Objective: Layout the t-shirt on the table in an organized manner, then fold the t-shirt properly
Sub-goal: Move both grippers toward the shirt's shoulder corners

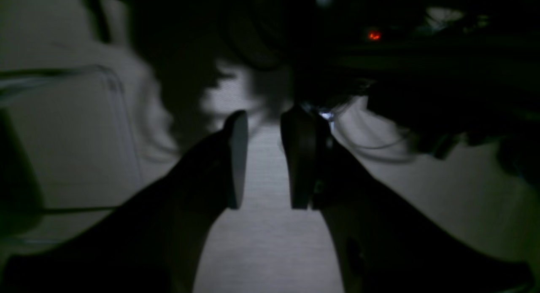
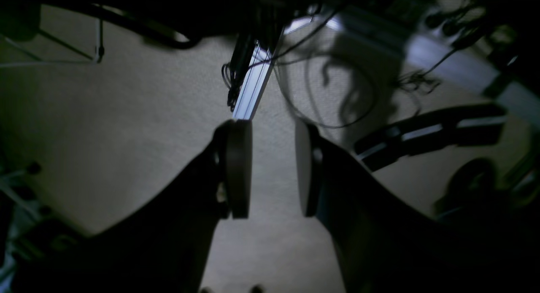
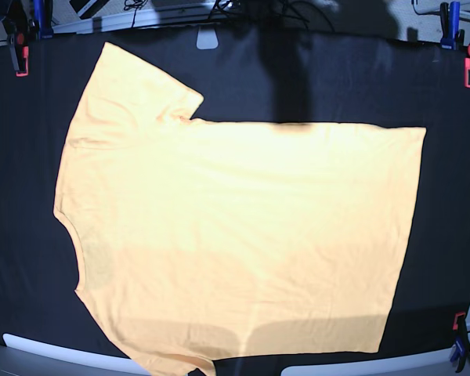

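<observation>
The light orange-yellow t-shirt [image 3: 235, 235] lies spread flat on the black-clothed table [image 3: 446, 196] in the base view. Its collar side is to the left and its hem to the right. One sleeve [image 3: 133, 86] points to the upper left; the lower edge runs out of the frame's bottom. Neither arm shows in the base view. My left gripper [image 1: 266, 124] is open and empty in its wrist view, over pale floor. My right gripper [image 2: 272, 128] is open and empty too, over pale floor. The t-shirt shows in neither wrist view.
Red and blue clamps sit at the table's corners [image 3: 19, 51] [image 3: 450, 23] [image 3: 458, 325]. A dark shadow [image 3: 286, 78] crosses the table's far edge. Cables and an aluminium rail [image 2: 253, 86] lie on the floor in the right wrist view.
</observation>
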{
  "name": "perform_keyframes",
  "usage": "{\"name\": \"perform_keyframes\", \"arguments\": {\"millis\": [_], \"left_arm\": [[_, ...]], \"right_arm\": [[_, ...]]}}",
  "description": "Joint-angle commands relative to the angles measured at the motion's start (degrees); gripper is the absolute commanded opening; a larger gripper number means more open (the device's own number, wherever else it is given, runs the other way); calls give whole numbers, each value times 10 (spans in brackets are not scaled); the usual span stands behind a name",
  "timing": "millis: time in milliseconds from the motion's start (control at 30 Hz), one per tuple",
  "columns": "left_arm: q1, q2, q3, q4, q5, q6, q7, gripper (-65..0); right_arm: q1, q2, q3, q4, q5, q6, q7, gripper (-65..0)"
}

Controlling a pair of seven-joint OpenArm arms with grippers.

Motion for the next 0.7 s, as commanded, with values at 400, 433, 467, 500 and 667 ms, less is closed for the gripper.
{"name": "perform_keyframes", "arguments": {"millis": [400, 433, 467, 500, 667], "left_arm": [[96, -106, -2, 325, 46, -3, 63, -499], [96, -114, -2, 351, 61, 0, 64, -500], [95, -123, -2, 375, 77, 2, 62, -500], [92, -133, -2, 398, 94, 3, 56, -500], [42, -202, -2, 462, 143, 3, 51, -499]], "right_arm": [[-135, 79, 47, 324, -37, 7, -47, -477], [-134, 79, 52, 339, -52, 7, -49, -477], [-134, 79, 59, 352, -66, 7, -48, -477], [-133, 79, 66, 364, -77, 7, -48, -477], [-123, 79, 110, 413, -112, 6, -47, -477]]}}
